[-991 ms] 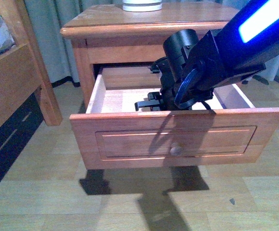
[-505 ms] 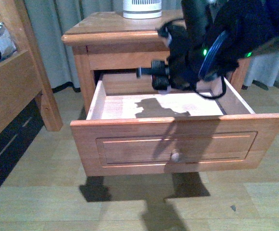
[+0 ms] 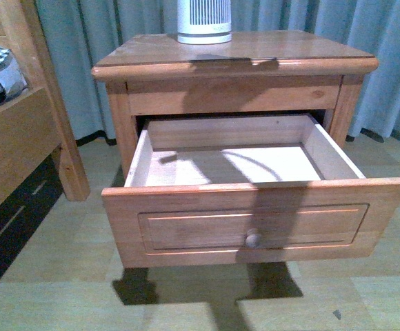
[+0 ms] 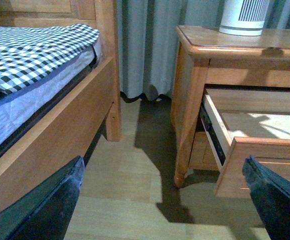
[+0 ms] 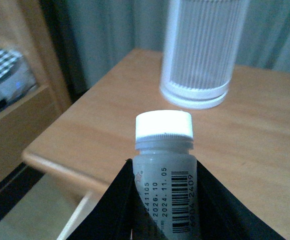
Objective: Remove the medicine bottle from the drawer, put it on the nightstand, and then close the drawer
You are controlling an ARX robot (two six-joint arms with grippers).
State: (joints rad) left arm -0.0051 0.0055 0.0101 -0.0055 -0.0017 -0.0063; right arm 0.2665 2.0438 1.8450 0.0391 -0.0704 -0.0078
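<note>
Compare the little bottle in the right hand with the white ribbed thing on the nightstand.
The medicine bottle has a smooth body with a printed barcode; the ribbed device is covered in vertical slats. The medicine bottle is gripped in the right hand; the ribbed device stands on the nightstand. The medicine bottle looks narrower, though nearer the camera, than the ribbed device. Both are white, round and upright.
</note>
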